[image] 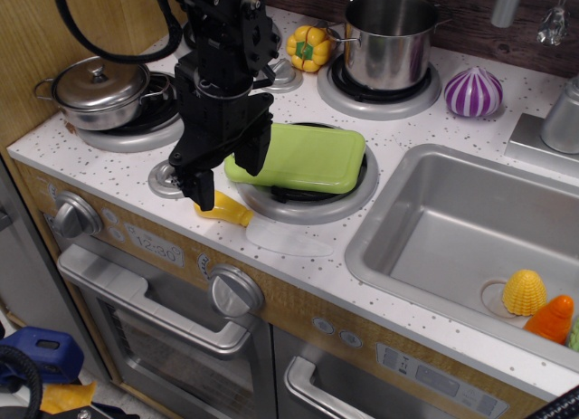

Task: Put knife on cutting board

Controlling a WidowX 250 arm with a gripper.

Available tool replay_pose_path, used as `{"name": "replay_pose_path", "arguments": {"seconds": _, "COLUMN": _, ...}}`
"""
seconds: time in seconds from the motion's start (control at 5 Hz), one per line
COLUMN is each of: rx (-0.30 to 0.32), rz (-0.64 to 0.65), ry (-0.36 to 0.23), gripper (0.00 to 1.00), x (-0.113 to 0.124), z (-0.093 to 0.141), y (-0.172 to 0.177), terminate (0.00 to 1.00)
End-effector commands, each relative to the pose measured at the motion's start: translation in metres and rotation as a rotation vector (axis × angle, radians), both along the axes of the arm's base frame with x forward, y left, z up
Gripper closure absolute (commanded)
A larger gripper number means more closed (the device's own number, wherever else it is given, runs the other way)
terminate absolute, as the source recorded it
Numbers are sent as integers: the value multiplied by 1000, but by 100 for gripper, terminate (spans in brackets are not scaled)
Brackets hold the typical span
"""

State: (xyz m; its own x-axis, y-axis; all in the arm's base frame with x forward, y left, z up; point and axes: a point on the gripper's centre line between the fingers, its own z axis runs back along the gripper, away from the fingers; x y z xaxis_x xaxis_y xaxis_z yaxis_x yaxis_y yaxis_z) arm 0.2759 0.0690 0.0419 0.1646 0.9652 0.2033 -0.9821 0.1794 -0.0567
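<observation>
Countertop (380, 247) | gripper (206, 195) open above knife (262, 227) handle | cutting board (303, 157) just behind

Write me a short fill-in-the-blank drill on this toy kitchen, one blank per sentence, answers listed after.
1. The knife lies on the counter at the front edge of the stove, its handle colored ____.
2. The cutting board rests on top of a ____.
3. The purple striped onion sits beside the tall pot, behind the ____.
4. The gripper hangs over the knife's ____ end.

Answers: yellow; burner; sink; handle
</observation>
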Motion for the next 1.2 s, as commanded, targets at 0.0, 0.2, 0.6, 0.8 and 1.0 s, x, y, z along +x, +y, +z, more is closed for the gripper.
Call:
{"name": "replay_pose_path", "arguments": {"seconds": 0.0, "rx": 0, "rz": 0, "ry": 0, "gripper": 0, "x": 0, "z": 0, "y": 0, "terminate": 0}}
{"name": "replay_pose_path", "arguments": {"seconds": 0.2, "rx": -7, "rz": 10, "ry": -5, "gripper": 0, "x": 1, "z": -5, "y": 2, "terminate": 0}}
{"name": "replay_pose_path", "arguments": {"seconds": 0.6, "rx": -14, "rz": 23, "ry": -21, "gripper": 0, "x": -1, "z": -18, "y": 5, "terminate": 0}}
{"name": "replay_pose_path", "arguments": {"seconds": 0.8, "rx": -1, "rz": 35, "ry": -50, "gripper": 0, "x": -1, "z": -27, "y": 6, "terminate": 0}}
{"name": "replay_pose_path", "arguments": {"seconds": 1.0, "rx": -20, "rz": 46, "ry": -54, "gripper": 0, "x": -2, "z": -33, "y": 7, "terminate": 0}}
